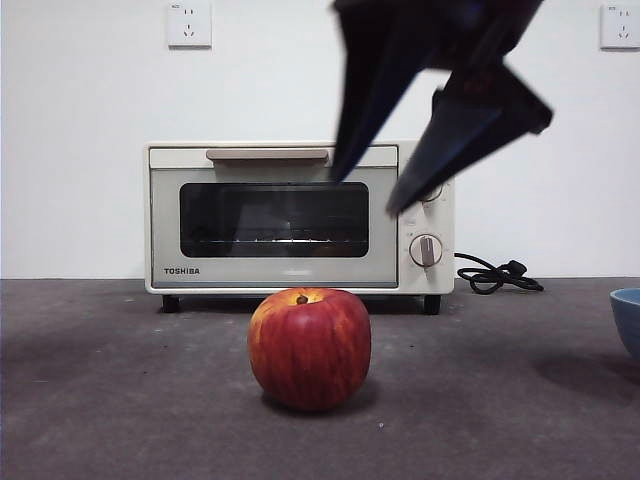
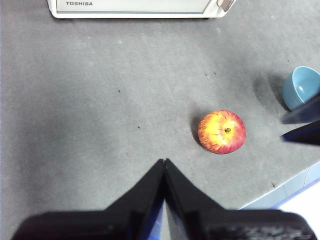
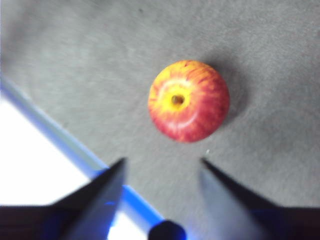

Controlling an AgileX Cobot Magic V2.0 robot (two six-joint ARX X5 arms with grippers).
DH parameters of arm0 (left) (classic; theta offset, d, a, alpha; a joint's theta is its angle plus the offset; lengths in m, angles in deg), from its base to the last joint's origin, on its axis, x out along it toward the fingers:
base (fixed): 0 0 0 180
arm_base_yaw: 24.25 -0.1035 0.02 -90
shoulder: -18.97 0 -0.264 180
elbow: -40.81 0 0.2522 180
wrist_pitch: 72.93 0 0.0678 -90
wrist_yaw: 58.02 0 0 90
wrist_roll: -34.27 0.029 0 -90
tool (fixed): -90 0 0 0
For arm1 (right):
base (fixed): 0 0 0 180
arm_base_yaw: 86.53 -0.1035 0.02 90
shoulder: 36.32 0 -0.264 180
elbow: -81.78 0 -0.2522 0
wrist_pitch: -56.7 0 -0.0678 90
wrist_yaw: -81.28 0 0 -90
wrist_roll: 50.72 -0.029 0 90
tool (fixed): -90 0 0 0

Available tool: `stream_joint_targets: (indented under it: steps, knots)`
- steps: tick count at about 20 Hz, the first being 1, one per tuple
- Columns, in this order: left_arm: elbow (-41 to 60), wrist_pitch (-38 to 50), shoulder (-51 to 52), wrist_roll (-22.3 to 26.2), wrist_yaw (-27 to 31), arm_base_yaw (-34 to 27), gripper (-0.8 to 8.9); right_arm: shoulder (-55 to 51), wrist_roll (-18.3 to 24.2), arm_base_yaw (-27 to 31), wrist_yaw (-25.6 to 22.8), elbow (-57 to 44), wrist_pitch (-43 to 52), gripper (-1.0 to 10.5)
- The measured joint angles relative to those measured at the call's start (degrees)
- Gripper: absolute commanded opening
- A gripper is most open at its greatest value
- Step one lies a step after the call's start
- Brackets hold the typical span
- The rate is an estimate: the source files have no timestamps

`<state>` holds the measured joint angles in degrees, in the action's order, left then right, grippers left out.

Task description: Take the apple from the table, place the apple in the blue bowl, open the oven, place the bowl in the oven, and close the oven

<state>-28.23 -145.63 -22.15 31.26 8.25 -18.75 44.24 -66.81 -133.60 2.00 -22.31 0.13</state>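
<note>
Two spread right fingers (image 3: 162, 165) above apple (image 3: 188, 101), not touching.

Apple (image 1: 309, 349) on table (image 1: 120, 400) before oven (image 1: 298, 215) — blue bowl (image 1: 627, 318) off right.

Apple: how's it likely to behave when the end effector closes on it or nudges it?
The apple looks round and stands free on the table, so an off-centre nudge would probably roll it. Its glossy skin may be slippery against the right end effector, which is open above it. It looks firm, so it likely won't deform; closing across its widest part seems safest.
</note>
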Motion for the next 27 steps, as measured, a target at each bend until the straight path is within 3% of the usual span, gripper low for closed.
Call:
stream_joint_targets:
  steps: [2, 10, 15, 20, 21, 27]
  knots:
    - [0.0, 0.0, 0.0, 0.0, -0.02, 0.0, -0.05, 3.34, 0.02, -1.07, -1.81, 2.08, 0.7, 7.9]
    - [0.0, 0.04, -0.04, 0.0, 0.0, 0.0, -0.05, 15.37, 3.06, -2.21, -4.39, 12.24, -1.29, 7.9]
    - [0.0, 0.07, -0.35, 0.55, 0.0, 0.0, -0.05, 19.56, 4.46, -2.23, -7.41, 13.18, -2.27, 7.9]
    - [0.0, 0.63, -1.4, 0.92, 0.0, 0.0, -0.05, 23.91, 5.6, -2.34, -7.45, 13.22, -2.03, 7.8]
    - [0.0, 0.66, -1.57, 0.94, 0.0, 0.0, -0.05, 24.52, 5.64, -2.34, -7.3, 13.22, -1.77, 7.5]
    - [0.0, 0.7, -2.03, 1.07, 0.0, 0.0, -0.05, 24.9, 5.64, -2.36, -7.28, 13.22, -2.19, 0.2]
